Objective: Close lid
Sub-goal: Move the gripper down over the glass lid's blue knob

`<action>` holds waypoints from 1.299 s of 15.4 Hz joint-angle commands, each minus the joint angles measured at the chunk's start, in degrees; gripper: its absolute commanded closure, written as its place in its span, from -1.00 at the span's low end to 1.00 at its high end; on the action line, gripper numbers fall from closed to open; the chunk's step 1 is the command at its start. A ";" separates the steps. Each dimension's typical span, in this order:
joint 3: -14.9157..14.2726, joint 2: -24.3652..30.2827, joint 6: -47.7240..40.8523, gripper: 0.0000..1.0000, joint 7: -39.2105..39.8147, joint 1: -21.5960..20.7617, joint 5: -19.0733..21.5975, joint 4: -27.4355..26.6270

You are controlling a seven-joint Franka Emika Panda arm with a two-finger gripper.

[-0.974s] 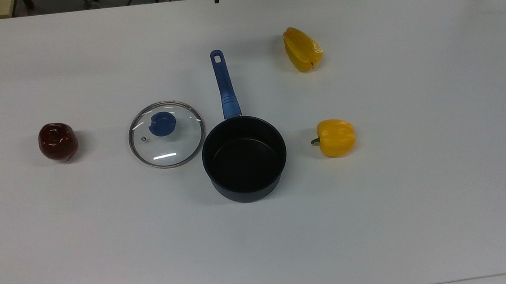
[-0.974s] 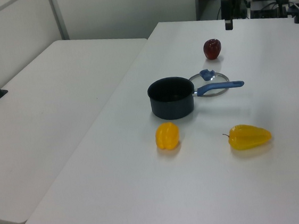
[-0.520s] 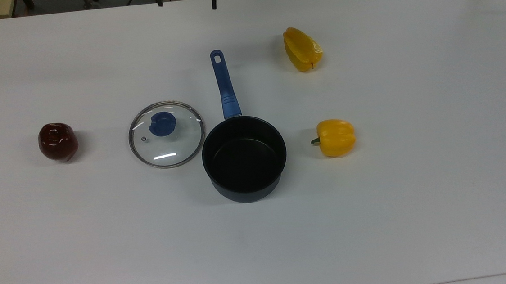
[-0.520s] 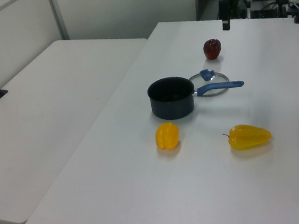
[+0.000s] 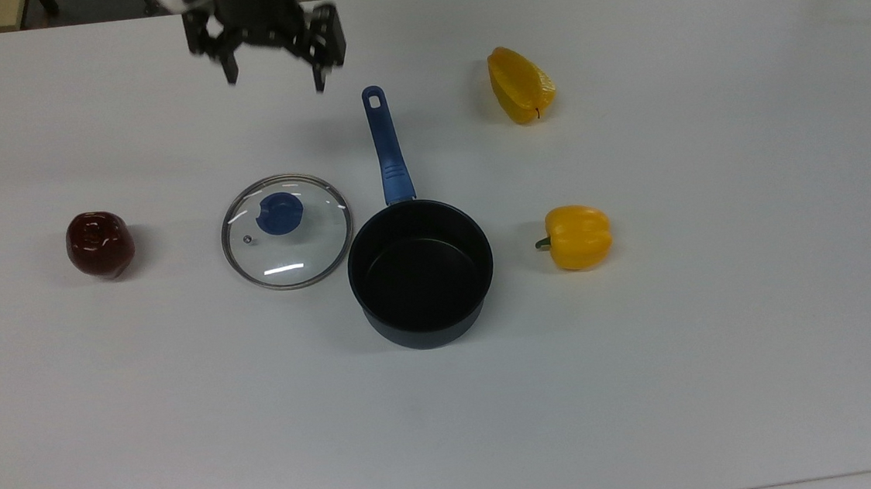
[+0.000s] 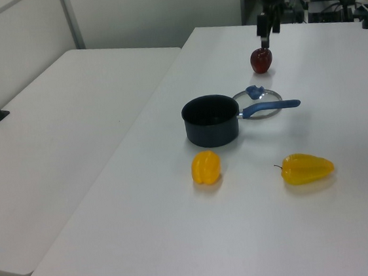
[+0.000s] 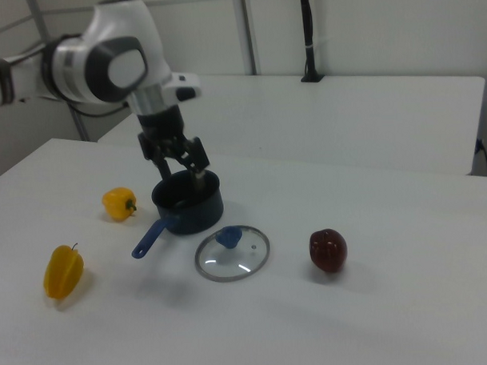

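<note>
White surface (image 5: 722, 331) carries all items; a second white bench stands behind it in the right view. My gripper (image 5: 275, 78) hangs above the surface's far edge in the top view, fingers (image 5: 319, 71) spread apart, holding nothing, well apart from the lid (image 5: 287, 231).

Lid: round clear glass w/ thin metal rim, blue knob (image 5: 278, 212) at centre, small steam hole near it. Lies flat on the surface, knob up, just beside the black saucepan (image 5: 421, 273) on the top view's left; rims nearly touching. Pot is open, blue handle (image 5: 387, 147) pointing to the top view's top.

Risks, as I judge them:
- Knob is small and smooth-looking; an off-centre pinch could let the lid tilt or slip.
- Handle lies near my likely approach path; descending too far to the top view's right could knock it and shift the pot.
- Lid set down off-centre would rest askew on the pot rim.

Red apple (image 5: 99, 244) and two yellow peppers (image 5: 576, 236) (image 5: 520, 85) lie well apart from the lid and pot.
</note>
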State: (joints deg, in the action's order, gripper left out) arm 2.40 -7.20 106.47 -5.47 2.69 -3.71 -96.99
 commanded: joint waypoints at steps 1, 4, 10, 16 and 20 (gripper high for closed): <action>-0.12 -4.30 3.39 -1.00 1.42 2.14 0.02 -0.92; -0.03 -7.11 6.36 -1.00 6.15 2.93 0.02 -1.62; -0.03 -12.48 15.17 -1.00 5.55 3.64 0.37 -3.91; 0.15 -15.29 20.08 -0.92 5.47 3.46 0.63 -3.91; 0.32 -15.38 20.27 -0.63 5.20 3.38 0.72 -3.82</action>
State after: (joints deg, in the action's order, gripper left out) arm 2.56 -22.98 125.53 -0.47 6.23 -3.72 -100.31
